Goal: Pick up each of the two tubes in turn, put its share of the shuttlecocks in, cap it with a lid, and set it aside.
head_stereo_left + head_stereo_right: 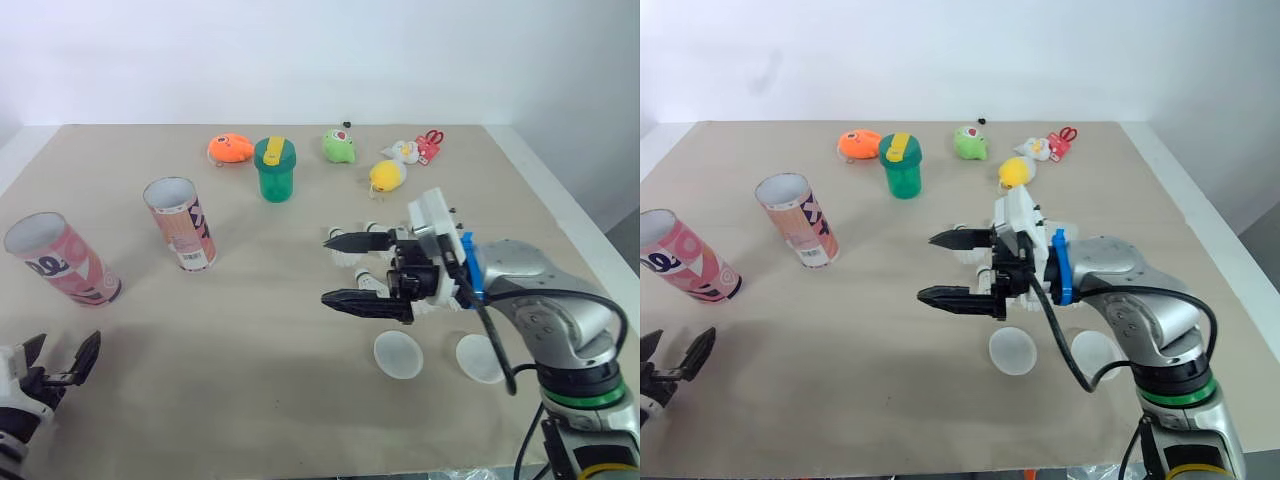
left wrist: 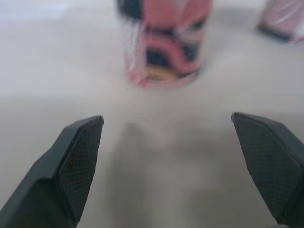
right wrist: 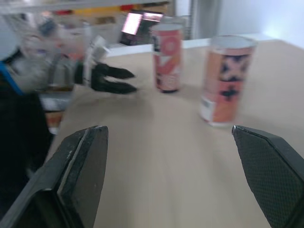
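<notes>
My left hand (image 1: 62, 354) sits released in the lower left corner of the head view, its two black fingers spread wide. The pink patterned cardboard tube (image 1: 60, 262) stands open-topped just above it at the left edge, apart from the fingers. I judge the step is to take that tube first. To do it well I should bring the hand in level, with the tube centred between the fingers as the wrist view has it. Then I should close around the middle of its wall, not the rim, gently enough that the cardboard mouth is not crushed. The second, orange-pink tube (image 1: 180, 222) stands near it towards the centre, so I must not brush it. My right hand (image 1: 328, 269) is released too, fingers spread, right of centre by the white feathered shuttlecocks (image 1: 352, 261), which it partly hides; two round white lids (image 1: 398, 353) lie below it on the beige desk (image 1: 250, 400)
</notes>
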